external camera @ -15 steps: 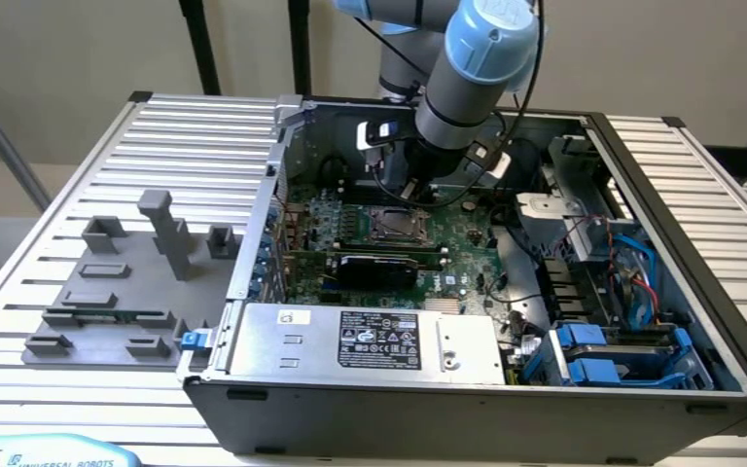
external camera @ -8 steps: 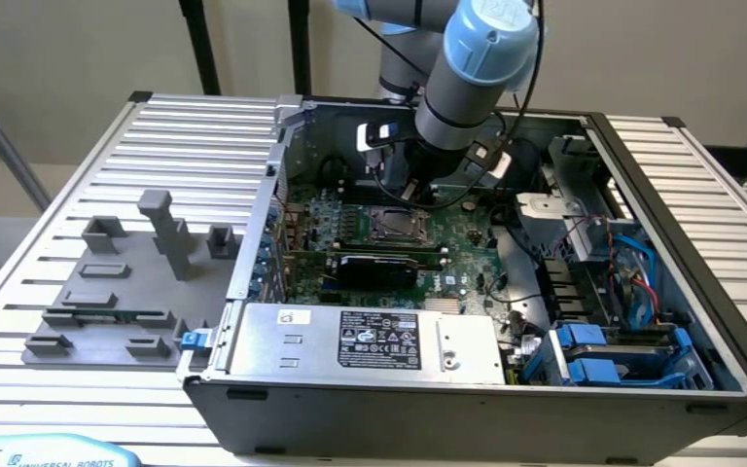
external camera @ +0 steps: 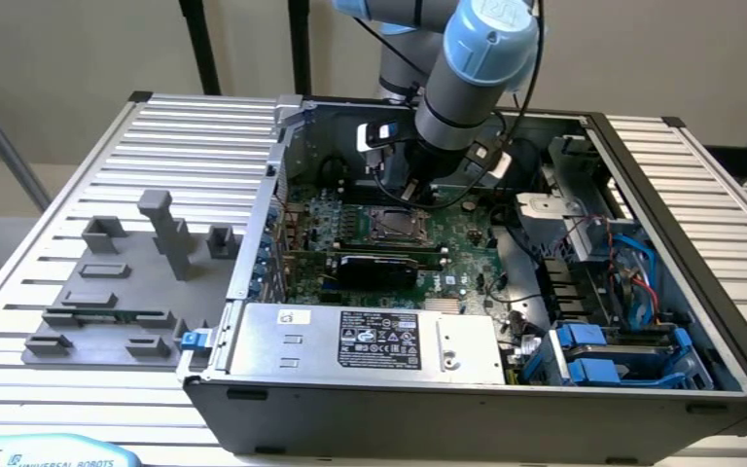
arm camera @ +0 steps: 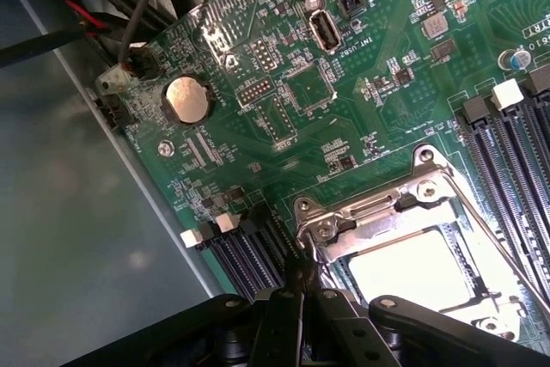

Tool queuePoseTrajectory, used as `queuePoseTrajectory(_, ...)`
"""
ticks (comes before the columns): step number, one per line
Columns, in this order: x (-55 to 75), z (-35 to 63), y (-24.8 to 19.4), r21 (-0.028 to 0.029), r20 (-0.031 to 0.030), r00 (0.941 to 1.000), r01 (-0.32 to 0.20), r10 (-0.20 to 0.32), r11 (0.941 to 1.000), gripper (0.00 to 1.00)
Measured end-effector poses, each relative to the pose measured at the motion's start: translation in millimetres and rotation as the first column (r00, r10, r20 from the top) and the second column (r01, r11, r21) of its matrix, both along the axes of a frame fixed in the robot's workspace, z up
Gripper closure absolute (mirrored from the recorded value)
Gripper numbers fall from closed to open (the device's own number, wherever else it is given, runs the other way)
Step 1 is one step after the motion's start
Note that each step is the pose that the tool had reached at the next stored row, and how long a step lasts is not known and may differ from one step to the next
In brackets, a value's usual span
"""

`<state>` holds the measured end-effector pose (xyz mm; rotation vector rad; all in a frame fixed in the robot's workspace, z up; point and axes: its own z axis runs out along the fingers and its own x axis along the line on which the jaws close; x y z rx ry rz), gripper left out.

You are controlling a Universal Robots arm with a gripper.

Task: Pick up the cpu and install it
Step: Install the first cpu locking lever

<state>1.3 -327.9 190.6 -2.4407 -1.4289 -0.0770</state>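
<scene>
Hanging over the open computer case [external camera: 685, 321], the arm [external camera: 471, 73] reaches down inside it, above the green board [external camera: 387, 238]. The gripper [arm camera: 302, 285] has its two fingers [arm camera: 288, 315] pressed close together. They hold nothing.

The fingertips sit right at the edge of the socket [arm camera: 421, 238], by the corner of its metal frame. You can see the socket in the exterior view too [external camera: 384, 224], just under the arm. The cpu [arm camera: 421, 268] lies flat inside the socket, with the frame around it. Its top looks pale and shiny.

Near the socket on the board are long black slots [arm camera: 507, 152]. A round silver battery [arm camera: 186, 99] sits farther off on the board, near some dark wires [arm camera: 129, 15].

In the exterior view, the grey power box [external camera: 367, 341] with a black label fills the front left of the case. Blue parts [external camera: 601, 355] are at the case's corner on the exterior view's right. The case rests on a ribbed metal table [external camera: 88, 165]. A grey tray [external camera: 114, 292] with small stands sits on the table at the exterior view's left, apart from the case.
</scene>
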Motion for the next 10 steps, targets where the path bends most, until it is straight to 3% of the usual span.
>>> queuePoseTrajectory(3, 0.2, 1.6, 0.8, 0.0033, -0.0018, 1.0, 0.0, 0.0, 1.0, 0.89)
queuePoseTrajectory(10, -2.1, 4.4, 0.3, 0.0022, -0.0065, 1.0, 0.0, 0.0, 1.0, 0.89)
